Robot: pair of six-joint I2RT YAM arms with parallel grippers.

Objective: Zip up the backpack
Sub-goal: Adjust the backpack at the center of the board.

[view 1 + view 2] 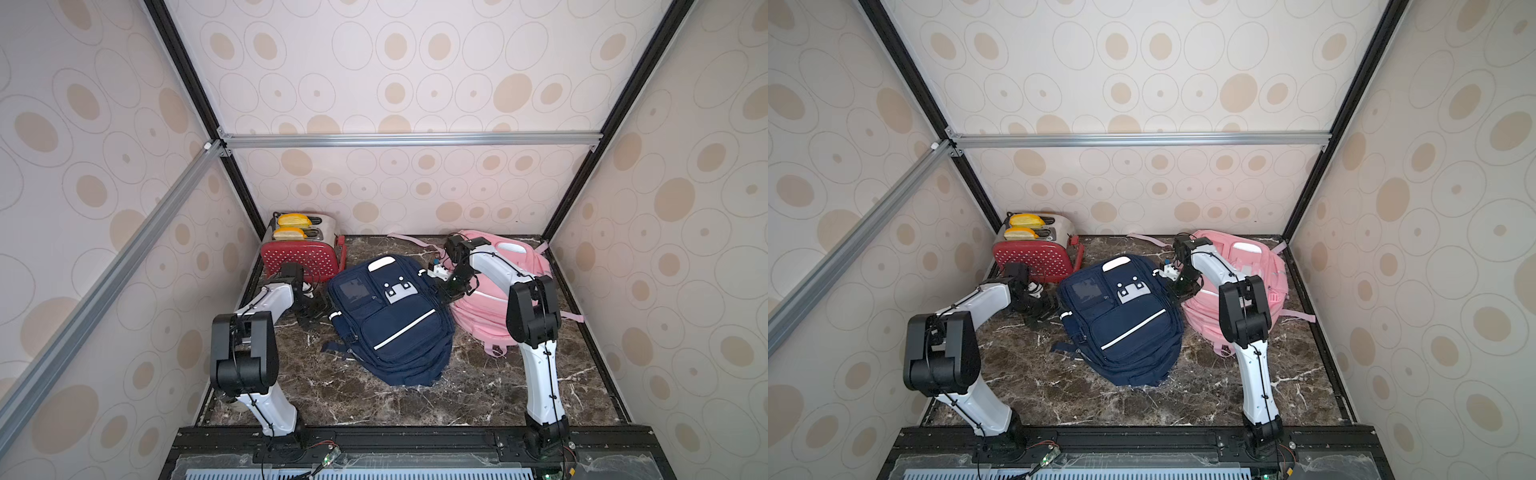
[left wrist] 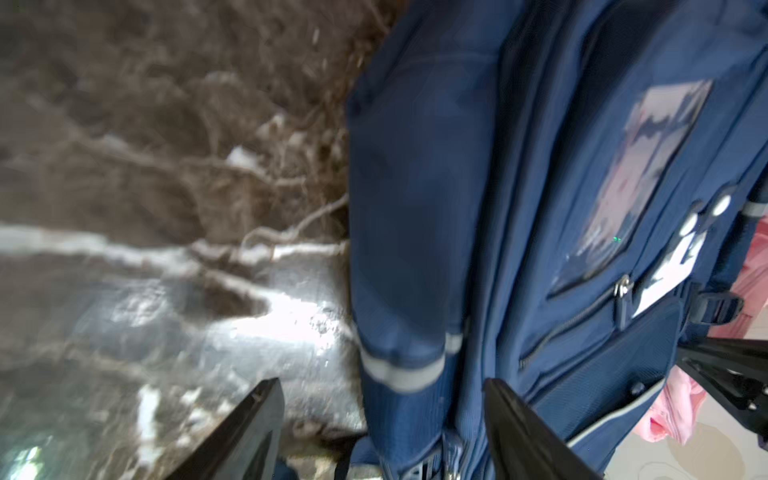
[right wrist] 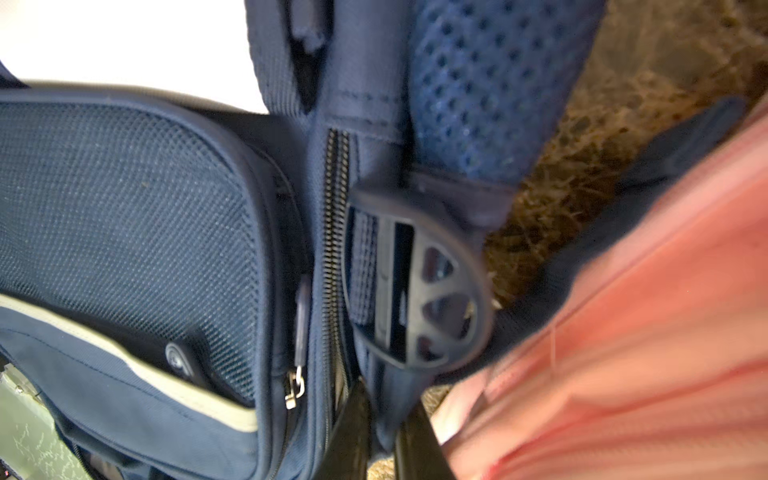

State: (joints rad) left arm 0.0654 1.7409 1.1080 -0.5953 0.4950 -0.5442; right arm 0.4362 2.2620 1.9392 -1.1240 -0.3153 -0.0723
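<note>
The backpack (image 1: 390, 324) lies mid tabletop (image 1: 478, 395). Its zipper (image 3: 332, 232) looks mostly closed, but the end is hidden. The right hand (image 3: 386, 411) is narrow and pinches backpack fabric. The left hand (image 2: 382, 386) is wide, astride its side.

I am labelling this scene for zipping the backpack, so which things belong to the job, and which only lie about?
Job: navy backpack, zipper, left hand, right hand, both at that backpack.
Lying about: pink backpack, toaster, bread slices.
</note>
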